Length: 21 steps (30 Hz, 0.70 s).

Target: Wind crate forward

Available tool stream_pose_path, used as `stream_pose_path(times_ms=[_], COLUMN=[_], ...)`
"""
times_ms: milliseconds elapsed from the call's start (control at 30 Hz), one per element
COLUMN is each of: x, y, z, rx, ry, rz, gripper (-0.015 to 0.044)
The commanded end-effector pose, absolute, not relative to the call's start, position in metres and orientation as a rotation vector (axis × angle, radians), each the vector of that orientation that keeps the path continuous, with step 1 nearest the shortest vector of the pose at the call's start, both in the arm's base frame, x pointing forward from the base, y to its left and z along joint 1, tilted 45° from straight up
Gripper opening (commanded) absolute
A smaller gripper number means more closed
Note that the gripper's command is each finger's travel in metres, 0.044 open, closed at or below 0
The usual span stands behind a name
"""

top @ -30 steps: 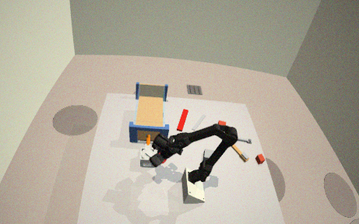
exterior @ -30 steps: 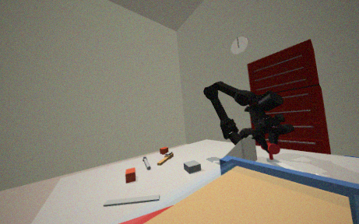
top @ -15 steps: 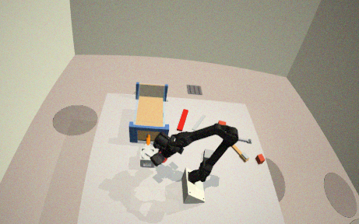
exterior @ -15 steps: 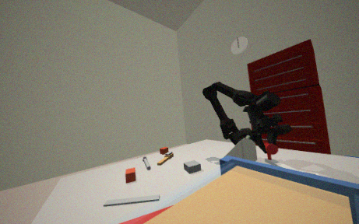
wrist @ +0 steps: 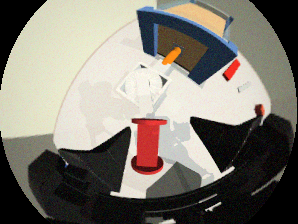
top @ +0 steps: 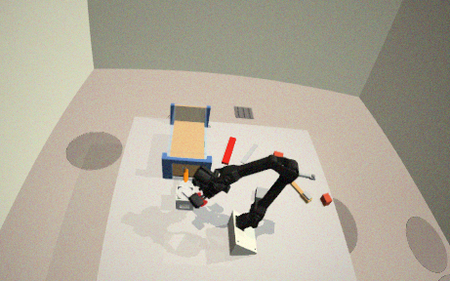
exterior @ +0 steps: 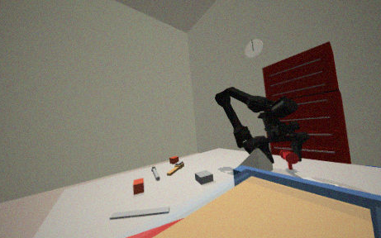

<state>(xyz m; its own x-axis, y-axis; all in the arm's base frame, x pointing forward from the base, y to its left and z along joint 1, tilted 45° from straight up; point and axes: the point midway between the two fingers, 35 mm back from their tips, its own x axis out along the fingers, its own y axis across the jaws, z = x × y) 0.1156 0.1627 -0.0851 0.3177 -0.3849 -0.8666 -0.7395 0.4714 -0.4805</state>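
Observation:
My gripper (wrist: 161,124) (top: 202,194) is open, its fingers spread either side of the red grip (wrist: 148,145) (exterior: 289,156) of the winch handle, with space on both sides. The handle's pale arm (wrist: 146,107) reaches from the grip to the top of the white winch (wrist: 120,89) (top: 184,205); its square key is not visible. The blue frame (wrist: 146,31) (top: 167,167) stands at the mouth of the cubby. An orange piece (wrist: 171,56) (top: 185,175) sticks out of the mouth toward the winch. A brown face (wrist: 192,50) shows inside; its gap to the frame cannot be told.
A red bar (top: 228,150) (wrist: 231,69) and a pale bar (top: 249,153) (exterior: 140,213) lie right of the cubby. A hammer (top: 301,191) (exterior: 175,168), a grey tool (exterior: 155,173), red blocks (top: 326,199) (exterior: 138,186) and a grey block (exterior: 203,177) are farther right.

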Motion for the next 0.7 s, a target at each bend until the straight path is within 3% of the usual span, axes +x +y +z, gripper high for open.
stream_pose_path(times_ms=[0,667], x=[0.116,0.086], y=[0.177,0.217], z=[-0.074,0.019], rx=[-1.120,-1.121], ry=[1.289,1.293], rz=[0.316,0.317], gripper=[0.0440,0.0440])
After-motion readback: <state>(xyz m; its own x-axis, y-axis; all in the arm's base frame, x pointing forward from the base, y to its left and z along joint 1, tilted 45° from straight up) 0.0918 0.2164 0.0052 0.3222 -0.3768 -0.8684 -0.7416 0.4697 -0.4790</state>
